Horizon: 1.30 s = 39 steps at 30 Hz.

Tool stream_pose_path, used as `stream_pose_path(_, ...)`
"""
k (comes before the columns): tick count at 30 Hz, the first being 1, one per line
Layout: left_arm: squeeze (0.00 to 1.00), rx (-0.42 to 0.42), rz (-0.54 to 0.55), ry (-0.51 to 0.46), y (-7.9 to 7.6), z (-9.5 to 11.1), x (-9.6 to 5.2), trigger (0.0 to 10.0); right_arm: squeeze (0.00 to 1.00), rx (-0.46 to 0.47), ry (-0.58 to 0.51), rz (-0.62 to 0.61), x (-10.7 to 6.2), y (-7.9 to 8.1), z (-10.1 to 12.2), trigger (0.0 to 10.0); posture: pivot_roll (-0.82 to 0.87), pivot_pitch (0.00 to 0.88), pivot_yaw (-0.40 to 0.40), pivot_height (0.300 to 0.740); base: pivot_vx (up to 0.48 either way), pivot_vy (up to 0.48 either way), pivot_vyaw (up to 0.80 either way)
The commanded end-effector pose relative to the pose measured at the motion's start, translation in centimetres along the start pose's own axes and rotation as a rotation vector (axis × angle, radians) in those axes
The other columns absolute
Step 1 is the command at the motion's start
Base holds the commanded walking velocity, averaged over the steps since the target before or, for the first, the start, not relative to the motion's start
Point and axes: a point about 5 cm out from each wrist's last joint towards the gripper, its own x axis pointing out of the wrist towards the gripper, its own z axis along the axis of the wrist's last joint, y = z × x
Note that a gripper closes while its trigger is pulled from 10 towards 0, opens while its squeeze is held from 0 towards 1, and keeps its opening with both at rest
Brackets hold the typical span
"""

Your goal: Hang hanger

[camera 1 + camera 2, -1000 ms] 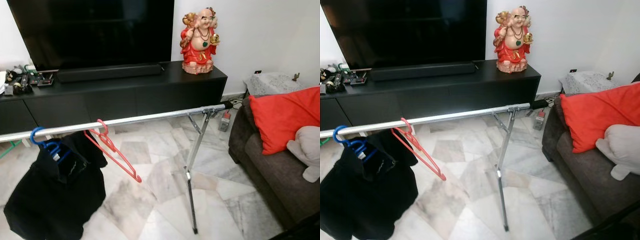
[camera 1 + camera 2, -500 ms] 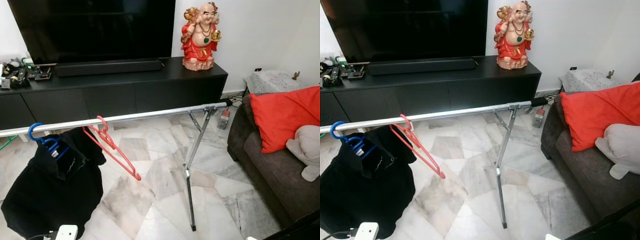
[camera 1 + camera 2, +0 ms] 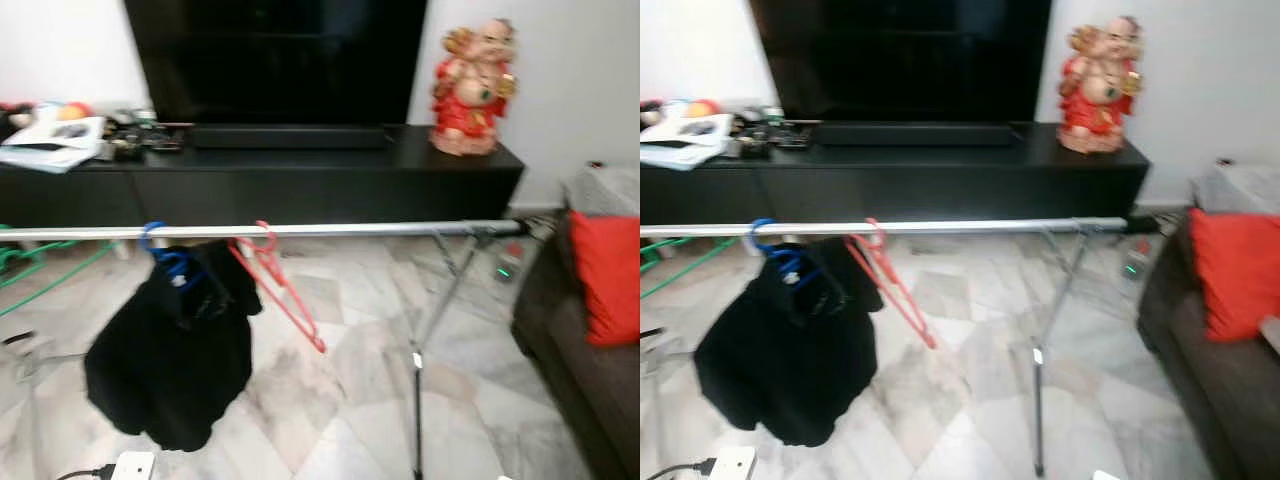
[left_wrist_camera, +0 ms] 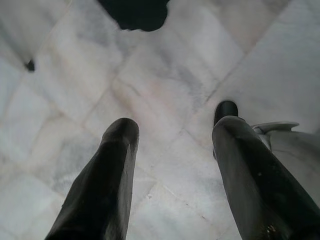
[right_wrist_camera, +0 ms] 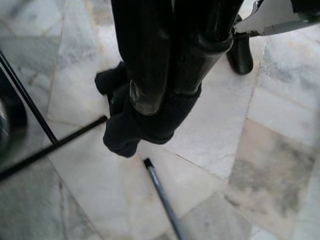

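Red plastic hanger (image 3: 277, 285) hangs hooked on the silver rail (image 3: 350, 229) beside a black garment (image 3: 175, 350). It looks light and stiff (best pinched at the neck). Left gripper (image 4: 172, 145) hangs spread; right gripper (image 5: 165, 75) pressed together on a piece of black cloth.

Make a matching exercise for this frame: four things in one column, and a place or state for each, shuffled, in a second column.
1. red hanger
2. blue hanger
3. red statue
4. left gripper

A. on the black TV cabinet
B. carrying a black garment on the rail
C. open above the marble floor
D. bare on the rail

Pairs: 1-D, 2-B, 3-A, 4-C
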Motion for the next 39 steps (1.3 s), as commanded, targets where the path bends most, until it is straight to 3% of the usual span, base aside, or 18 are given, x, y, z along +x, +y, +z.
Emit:
stream_pose_path(1, 0.0, -0.009, 0.009, 0.011, 0.3, -0.1, -0.1, 10.0, 0.0, -0.003, -0.017, 0.014, 0.1, 0.5, 0.3, 10.0, 0.05, 0.0, -0.021, 0.74, 0.0, 0.0, 0.8)
stream_pose_path(18, 0.0, -0.025, 0.014, 0.008, 0.1, -0.2, 0.0, 10.0, 0.0, -0.004, -0.002, 0.002, -0.1, -0.6, -0.1, 10.0, 0.06, 0.0, -0.03, 0.74, 0.0, 0.0, 0.8)
stream_pose_path(28, 0.0, -0.034, 0.022, -0.012, 0.1, -0.1, 0.0, 10.0, 0.0, 0.028, -0.002, -0.003, -0.1, -0.1, -0.3, 10.0, 0.06, 0.0, -0.035, 0.74, 0.0, 0.0, 0.0)
stream_pose_path(39, 0.0, -0.07, 0.018, -0.008, -0.1, -0.2, 0.0, 10.0, 0.0, 0.053, -0.01, -0.054, -0.1, -1.8, 0.6, 10.0, 0.07, 0.0, -0.04, 0.74, 0.0, 0.159, 0.0)
